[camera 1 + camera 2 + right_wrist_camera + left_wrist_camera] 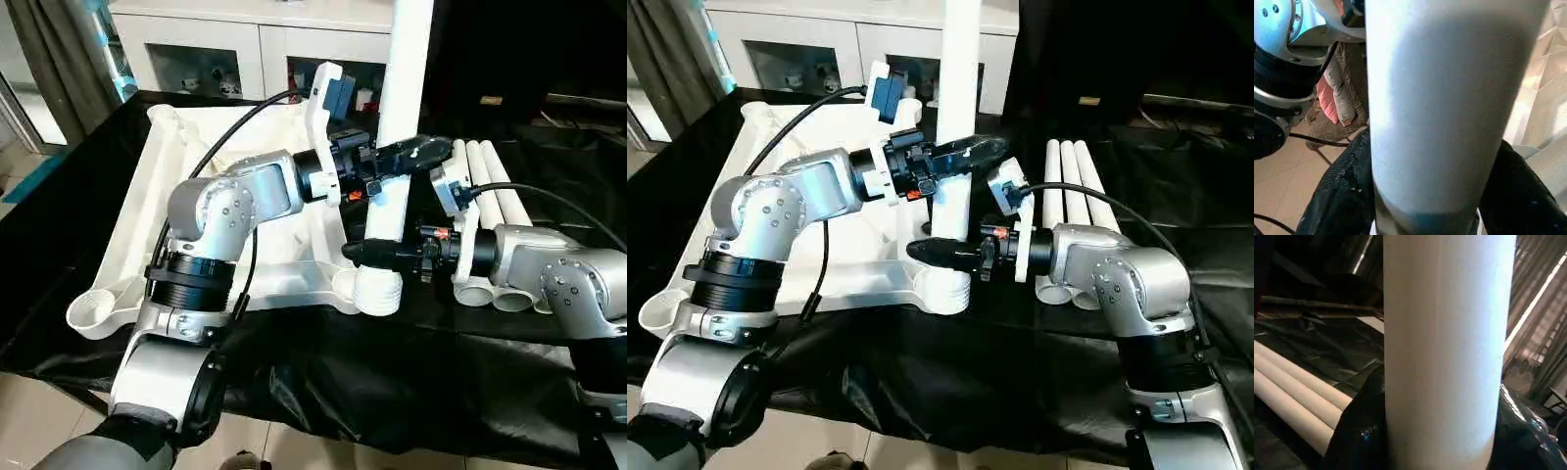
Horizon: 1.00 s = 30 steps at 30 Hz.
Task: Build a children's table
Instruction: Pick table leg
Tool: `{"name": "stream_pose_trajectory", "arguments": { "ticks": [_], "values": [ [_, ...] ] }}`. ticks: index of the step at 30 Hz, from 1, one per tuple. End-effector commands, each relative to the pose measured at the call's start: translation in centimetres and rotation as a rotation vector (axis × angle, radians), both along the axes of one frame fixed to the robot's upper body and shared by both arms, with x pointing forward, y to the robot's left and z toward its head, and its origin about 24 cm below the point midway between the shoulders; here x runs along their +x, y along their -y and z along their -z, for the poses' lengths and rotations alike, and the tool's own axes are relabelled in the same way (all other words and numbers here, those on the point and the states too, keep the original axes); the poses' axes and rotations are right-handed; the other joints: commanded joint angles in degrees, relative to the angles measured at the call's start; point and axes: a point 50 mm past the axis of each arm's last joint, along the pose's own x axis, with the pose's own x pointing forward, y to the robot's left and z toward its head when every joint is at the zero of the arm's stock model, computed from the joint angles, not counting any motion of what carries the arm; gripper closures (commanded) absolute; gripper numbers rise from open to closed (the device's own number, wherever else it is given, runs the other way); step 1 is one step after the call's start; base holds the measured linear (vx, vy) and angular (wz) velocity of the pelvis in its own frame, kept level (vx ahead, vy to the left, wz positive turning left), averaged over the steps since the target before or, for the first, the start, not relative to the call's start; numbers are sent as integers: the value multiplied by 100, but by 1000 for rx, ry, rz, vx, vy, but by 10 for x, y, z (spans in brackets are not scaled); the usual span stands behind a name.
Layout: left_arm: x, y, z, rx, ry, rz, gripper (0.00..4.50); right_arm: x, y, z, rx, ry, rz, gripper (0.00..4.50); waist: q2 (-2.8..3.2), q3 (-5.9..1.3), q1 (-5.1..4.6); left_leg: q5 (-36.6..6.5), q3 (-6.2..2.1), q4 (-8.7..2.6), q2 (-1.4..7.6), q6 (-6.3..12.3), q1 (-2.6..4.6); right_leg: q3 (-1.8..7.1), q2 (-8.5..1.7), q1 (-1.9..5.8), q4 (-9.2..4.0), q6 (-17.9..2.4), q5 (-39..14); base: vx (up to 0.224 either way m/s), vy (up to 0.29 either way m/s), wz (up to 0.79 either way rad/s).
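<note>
The white tabletop (186, 166) lies underside up on the black cloth. One white table leg (404, 88) is held upright at the near right corner socket (378, 290). My left gripper (411, 155) is shut on this leg at mid height, and a black finger (1359, 431) presses against each of its sides. My right gripper (377, 255) clasps the same leg just above the socket, its fingers (1337, 196) tight against the tube. Three more legs (495, 176) lie side by side to the right of the tabletop.
A white cabinet with glass doors (216, 49) stands behind the table. Black cloth (392, 382) covers the table and hangs over its near edge. An open socket (93, 311) sits at the tabletop's near left corner.
</note>
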Motion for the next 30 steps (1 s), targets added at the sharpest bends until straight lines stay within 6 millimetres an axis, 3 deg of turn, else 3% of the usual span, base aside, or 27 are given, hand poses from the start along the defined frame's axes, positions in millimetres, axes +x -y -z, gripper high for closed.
{"name": "stream_pose_trajectory", "arguments": {
  "ticks": [1, 4, 7, 18, 19, 23, 30],
  "values": [
    [-7, 2, -12, -45, 25, 77, 265, 0, 2, 0, -17, -2, 1, 167, -141, -471, 22, 322, -92, -307, 274, 592, 64, 274, -468, 362, -337, -1640, 750, 0, 0, 0],
    [-8, 2, -12, -47, 20, 90, 265, 1, 3, 0, -10, -5, 2, 162, -138, -470, 24, 320, -92, -309, 272, 594, 64, 268, -462, 357, -336, -1670, 752, 0, 0, 0],
    [-8, 0, -12, -42, 22, 110, 265, 2, 5, 0, -5, -9, 7, 125, -140, -471, 25, 303, -90, -309, 273, 597, 71, 270, -464, 356, -340, -1665, 725, 0, 0, 0],
    [-5, -2, -13, -44, 17, 137, 265, 1, 9, 1, 3, -14, 0, 125, -117, -479, 24, 308, -94, -304, 271, 584, 73, 268, -458, 360, -333, -1680, 786, 0, 0, 0],
    [-5, -2, -13, -41, 18, 139, 265, 0, 9, 0, 11, -20, -7, 96, -119, -482, 27, 311, -93, -303, 269, 589, 73, 269, -461, 365, -331, -1688, 811, 0, 0, 0],
    [-2, -3, -12, -22, 23, 136, 265, -2, 9, -3, 33, -31, -36, 63, -105, -485, 33, 339, -97, -301, 267, 591, 73, 268, -453, 366, -326, -1696, 866, 0, 0, 0],
    [1, -4, -11, -6, 28, 137, 266, -7, 9, -7, 54, -29, -66, 45, -94, -494, 43, 321, -101, -295, 272, 608, 71, 263, -459, 376, -317, -1742, 959, 0, 0, 0]
  ]
}}
